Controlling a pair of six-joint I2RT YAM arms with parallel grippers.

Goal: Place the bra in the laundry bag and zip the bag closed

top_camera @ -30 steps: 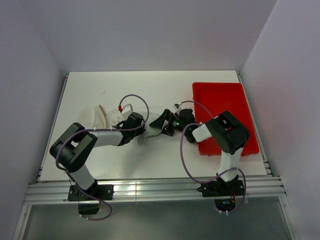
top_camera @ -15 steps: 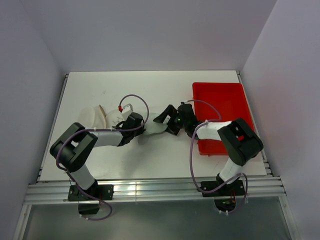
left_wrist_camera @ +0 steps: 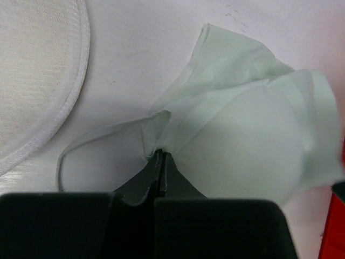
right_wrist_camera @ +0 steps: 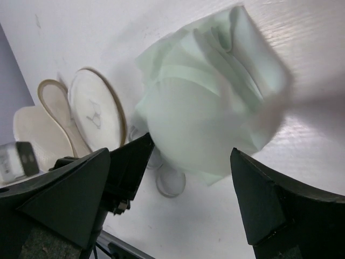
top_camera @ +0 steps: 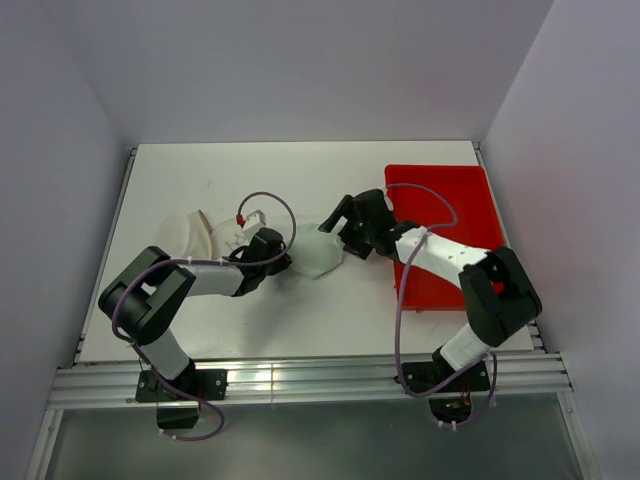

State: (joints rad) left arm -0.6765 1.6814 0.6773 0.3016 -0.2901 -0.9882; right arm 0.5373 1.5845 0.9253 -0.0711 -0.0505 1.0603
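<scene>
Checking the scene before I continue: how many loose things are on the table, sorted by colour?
white soft fabric bra: 1
cream mesh laundry bag: 1
red plastic tray: 1
Total: 3

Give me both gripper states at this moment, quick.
Left gripper: closed, jaws pinching the bra at its edge.
Right gripper: open, jaws spread wide, holding nothing.
</scene>
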